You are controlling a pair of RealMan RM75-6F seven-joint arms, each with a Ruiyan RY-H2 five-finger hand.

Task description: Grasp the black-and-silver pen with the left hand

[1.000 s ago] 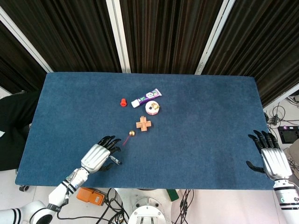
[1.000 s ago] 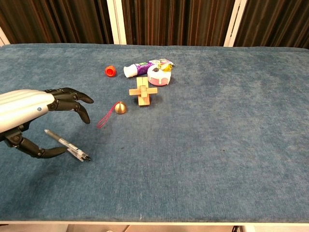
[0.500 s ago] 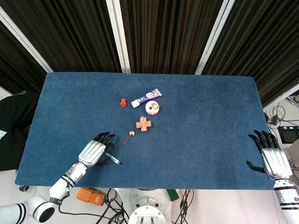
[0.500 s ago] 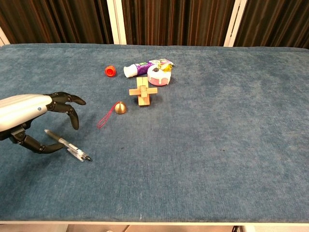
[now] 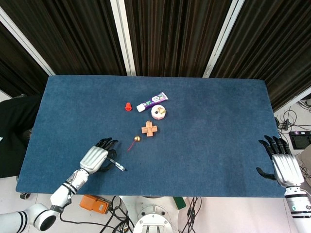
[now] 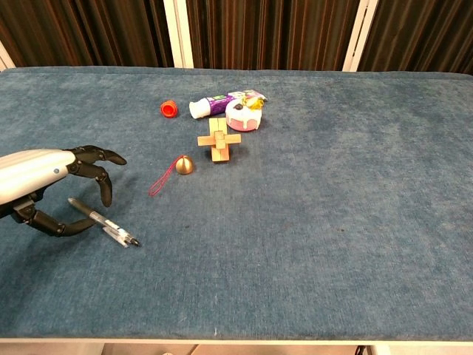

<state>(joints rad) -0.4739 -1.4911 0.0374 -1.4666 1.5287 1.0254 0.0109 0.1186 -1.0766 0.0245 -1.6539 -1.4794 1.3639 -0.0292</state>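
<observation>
Pre-grasp step: left hand (image 6: 44, 185) open and empty, fingers arched over black-and-silver pen (image 6: 103, 222) lying flat at near left of table (image 6: 332, 244); next, close fingers and thumb around barrel.

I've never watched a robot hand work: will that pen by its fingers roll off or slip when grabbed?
The pen looks thin, round and stiff, so a nudge from the left hand could probably roll it. The table looks felt-covered, which likely damps rolling. Lying flat, it may be awkward to pinch.
</observation>
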